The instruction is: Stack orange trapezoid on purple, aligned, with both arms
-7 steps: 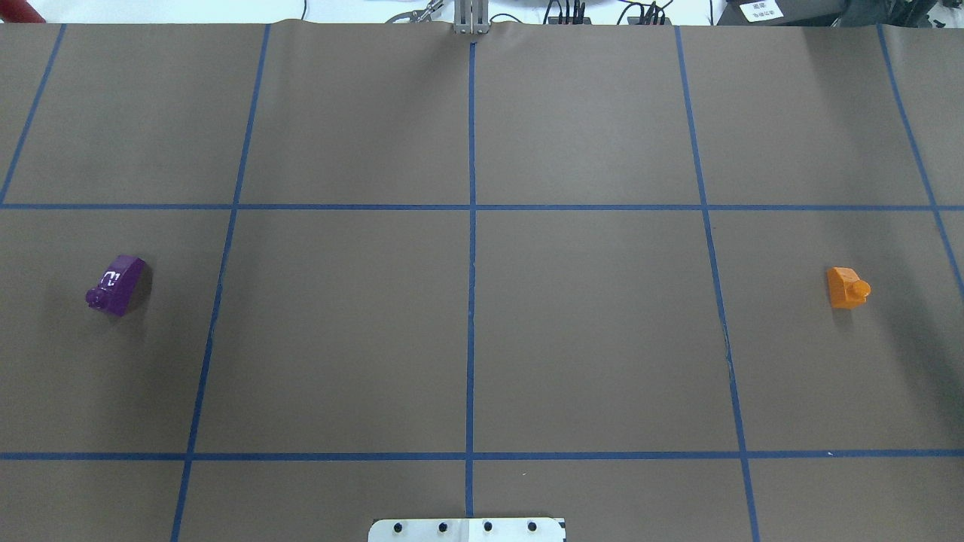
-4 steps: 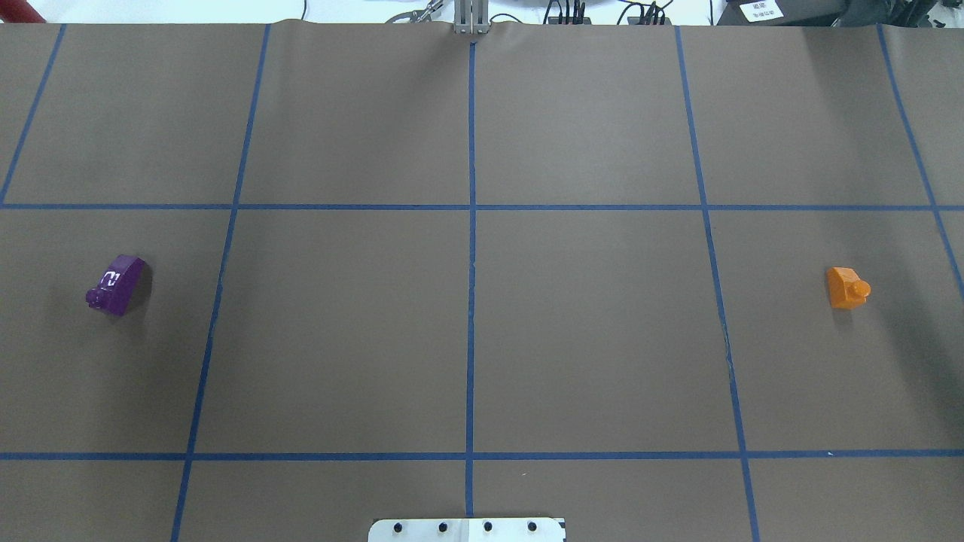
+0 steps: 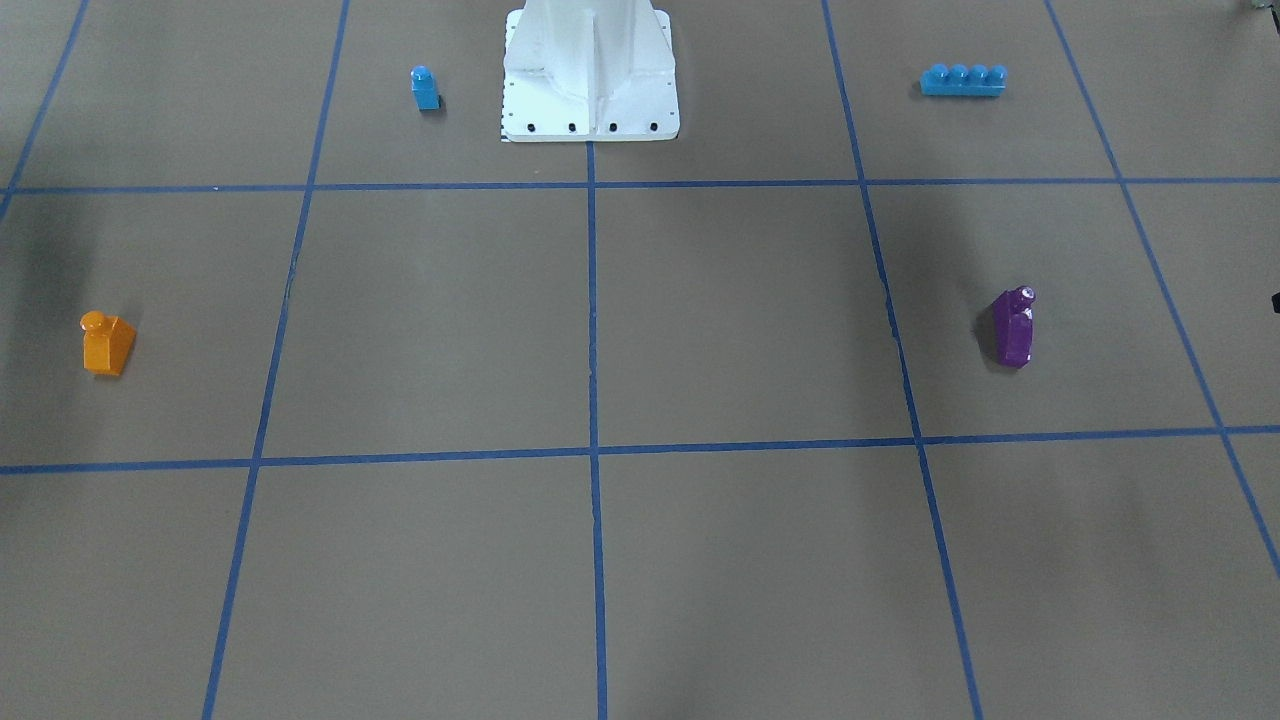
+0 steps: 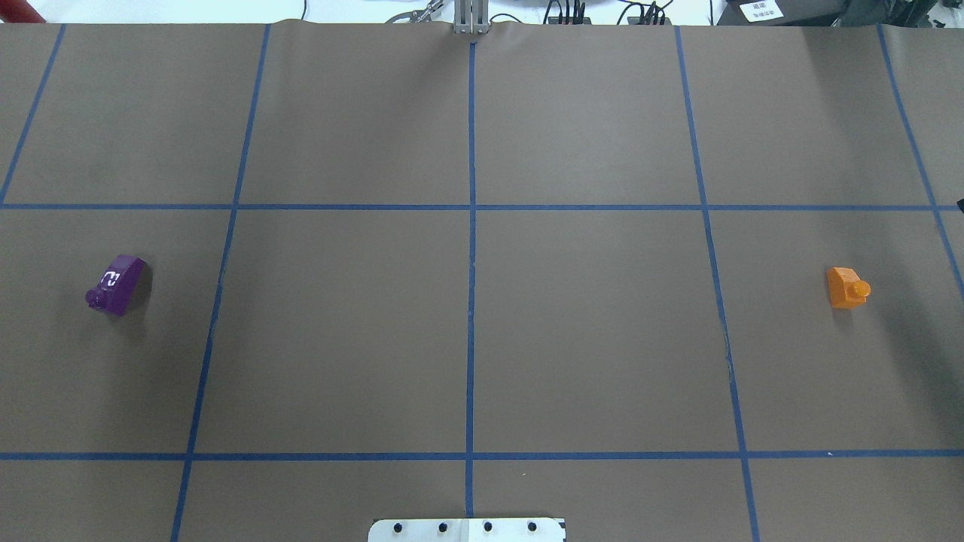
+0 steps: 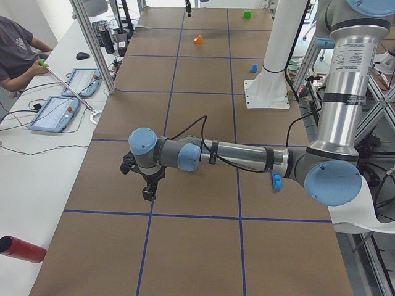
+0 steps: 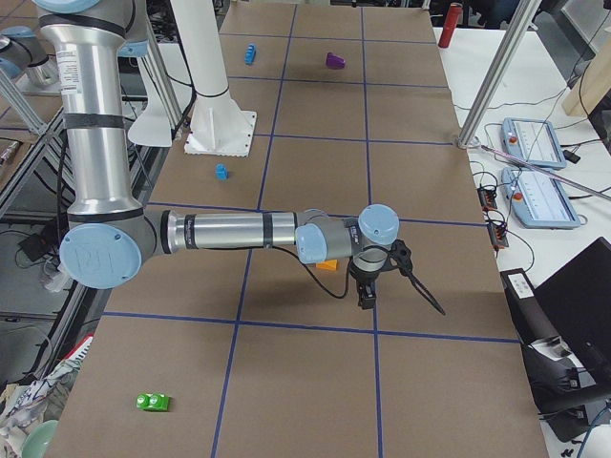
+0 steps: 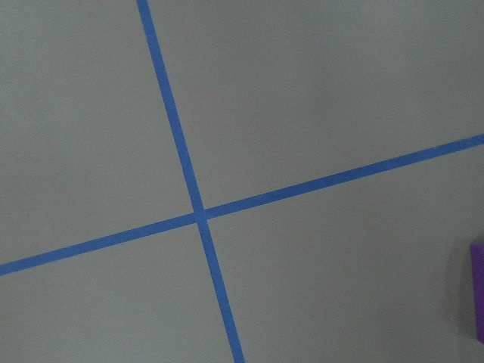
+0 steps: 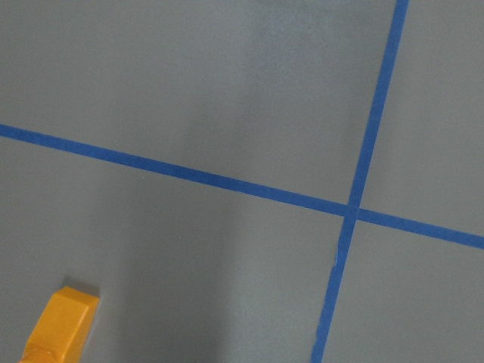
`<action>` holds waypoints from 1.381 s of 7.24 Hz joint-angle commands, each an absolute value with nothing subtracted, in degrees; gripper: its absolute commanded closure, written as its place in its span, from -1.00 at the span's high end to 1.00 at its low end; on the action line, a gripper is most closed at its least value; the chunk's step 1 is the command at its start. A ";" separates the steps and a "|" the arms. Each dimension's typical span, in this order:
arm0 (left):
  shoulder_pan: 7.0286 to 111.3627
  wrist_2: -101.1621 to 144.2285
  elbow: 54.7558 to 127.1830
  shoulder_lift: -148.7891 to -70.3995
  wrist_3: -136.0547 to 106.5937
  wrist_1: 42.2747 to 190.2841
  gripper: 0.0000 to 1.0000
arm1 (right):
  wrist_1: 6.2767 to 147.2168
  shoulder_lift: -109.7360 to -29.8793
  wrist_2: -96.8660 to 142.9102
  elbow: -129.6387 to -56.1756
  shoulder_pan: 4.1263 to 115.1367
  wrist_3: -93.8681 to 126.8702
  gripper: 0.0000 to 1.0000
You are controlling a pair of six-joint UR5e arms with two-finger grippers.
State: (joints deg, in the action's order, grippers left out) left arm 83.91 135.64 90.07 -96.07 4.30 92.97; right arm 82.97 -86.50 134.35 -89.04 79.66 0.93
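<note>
- Orange trapezoid (image 4: 846,287) is sitting on counter (image 4: 339,339), well off base mount's (image 3: 590,70) right.
- Purple (image 4: 115,284) is sitting well off its left.
- Left gripper (image 5: 148,194) and right gripper (image 6: 365,298) are hovering; can't tell how far open.

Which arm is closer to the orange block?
Right. The right gripper hangs beside the orange trapezoid; the left gripper is far off, by the purple block.

The near right arm (image 6: 229,232) stretches low over the counter (image 6: 305,382). Its end effector (image 6: 365,300) points down just beside the orange trapezoid (image 6: 327,265), which the arm partly hides. The purple block (image 6: 335,60) lies well apart, at the far end.
</note>
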 commanded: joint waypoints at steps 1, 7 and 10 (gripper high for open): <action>83.76 135.70 90.44 -96.24 1.76 93.08 1.00 | 82.97 -86.22 134.30 -89.29 78.84 0.97 1.00; 81.06 135.62 90.52 -96.76 1.67 94.04 1.00 | 82.97 -86.31 134.38 -89.30 78.75 0.88 1.00; 76.66 135.44 93.94 -96.33 -5.59 94.40 1.00 | 82.97 -86.13 134.30 -89.21 78.75 0.97 1.00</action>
